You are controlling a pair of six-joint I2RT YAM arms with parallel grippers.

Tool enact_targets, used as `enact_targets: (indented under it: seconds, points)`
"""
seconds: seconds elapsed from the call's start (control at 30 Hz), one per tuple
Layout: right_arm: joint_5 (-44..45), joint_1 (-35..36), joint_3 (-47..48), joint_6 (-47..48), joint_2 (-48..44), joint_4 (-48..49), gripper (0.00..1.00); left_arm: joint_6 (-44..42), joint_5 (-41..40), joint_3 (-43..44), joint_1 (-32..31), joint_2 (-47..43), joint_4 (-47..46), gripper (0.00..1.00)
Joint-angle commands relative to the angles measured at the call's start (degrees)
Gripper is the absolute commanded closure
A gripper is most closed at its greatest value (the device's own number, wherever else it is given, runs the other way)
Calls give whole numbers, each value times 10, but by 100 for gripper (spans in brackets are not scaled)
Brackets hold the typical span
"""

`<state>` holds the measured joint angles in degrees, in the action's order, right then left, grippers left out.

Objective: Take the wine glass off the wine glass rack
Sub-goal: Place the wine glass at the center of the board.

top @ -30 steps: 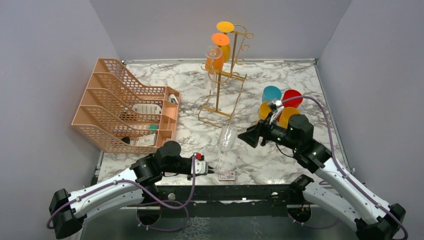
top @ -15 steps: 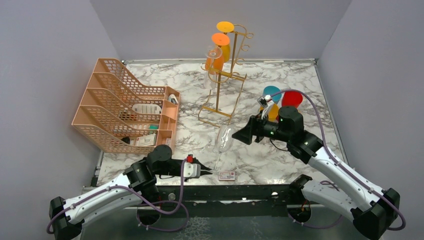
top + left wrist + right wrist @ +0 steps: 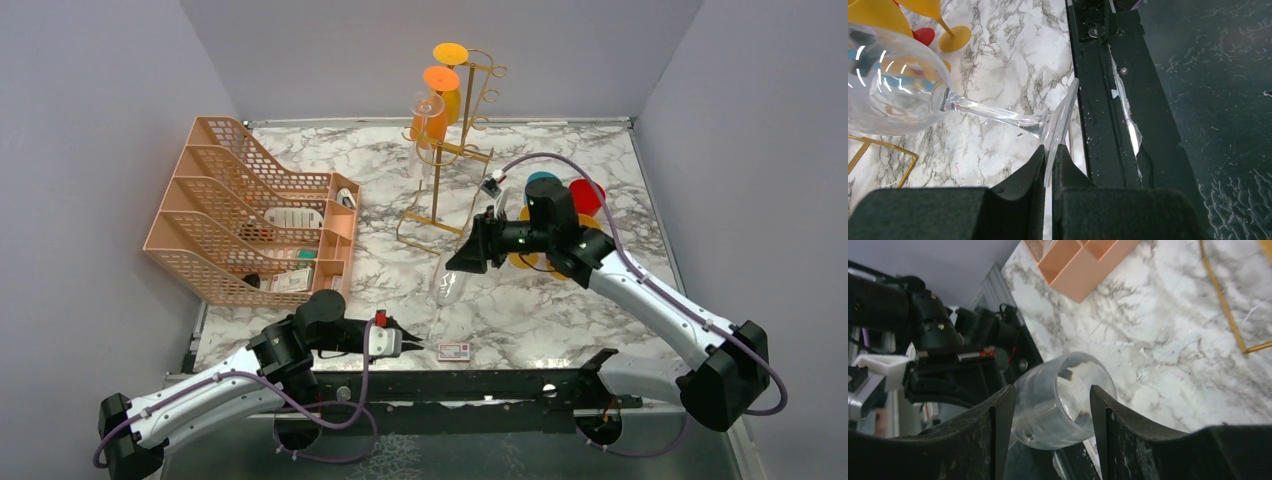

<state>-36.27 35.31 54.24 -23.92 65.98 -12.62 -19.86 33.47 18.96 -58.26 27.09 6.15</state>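
1. From above: the wine glass (image 3: 450, 278) hangs tilted, nearer than the wine glass rack (image 3: 440, 190) and clear of it, between the left gripper (image 3: 412, 346) and right gripper (image 3: 452, 264).
2. Left wrist: jaws clenched on its foot.
3. Right wrist: jaws flank the bowl; whether they grip it, I cannot tell.

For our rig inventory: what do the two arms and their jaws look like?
The left arm and right arm have white shells, black joints and a loose purple cable each. Jaws are matte black wedges. A red tab marks the left wrist.
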Motion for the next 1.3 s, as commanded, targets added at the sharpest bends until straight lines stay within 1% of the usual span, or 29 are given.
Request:
enact_targets:
  seconds: [0.0, 0.1, 0.2, 0.33, 0.4, 0.47, 0.57, 0.67, 0.77, 0.87, 0.93, 0.97, 1.0, 1.03, 1.07, 1.1, 1.23, 1.27]
  points:
    - [-133, 2, 11, 22, 10, -29, 44, -27, -5, 2, -3, -21, -16, 100]
    - [-166, 2, -11, 10, -9, 2, 48, -25, -5, -1, -3, -24, -17, 100]
    - [-198, 2, -12, 20, -7, -13, 52, -30, -5, 2, -3, -16, -12, 100]
    - [-246, 2, -10, 33, 1, -48, 52, -46, -14, 0, -3, -13, 4, 100]
    - [-283, 2, -8, 46, 5, -73, 52, -62, -34, -1, -2, -17, 20, 100]
    - [-301, 2, -8, 54, 6, -98, 51, -71, -56, -5, -3, -24, 25, 100]
    - [-315, 2, -22, 46, 4, -110, 53, -75, -71, -7, -3, -30, 22, 100]
    - [-350, 2, -38, 47, 13, -108, 53, -77, -79, -11, -3, -31, 21, 100]
    - [-342, 2, -46, 44, 19, -107, 58, -78, -80, -11, -3, -26, 20, 100]
    - [-352, 2, -49, 46, 23, -103, 65, -74, -86, -10, -3, -26, 19, 100]
    - [-354, 2, -53, 41, 21, -95, 68, -72, -92, -11, -3, -28, 18, 100]
    - [-361, 2, -54, 41, 21, -91, 66, -73, -94, -11, -3, -29, 17, 100]
    - [-374, 3, -58, 42, 20, -84, 59, -73, -95, -12, -3, -29, 17, 100]
    - [-385, 3, -61, 45, 19, -82, 55, -73, -97, -12, -3, -30, 16, 100]
    - [-388, 3, -62, 48, 16, -82, 55, -72, -98, -12, -3, -29, 16, 100]
    - [-386, 3, -63, 52, 13, -86, 56, -72, -99, -12, -3, -29, 15, 100]
    - [-381, 3, -67, 53, 6, -88, 78, -65, -101, -12, -3, -27, 10, 100]
    - [-374, 3, -70, 52, 4, -88, 82, -60, -96, -12, -3, -27, 5, 100]
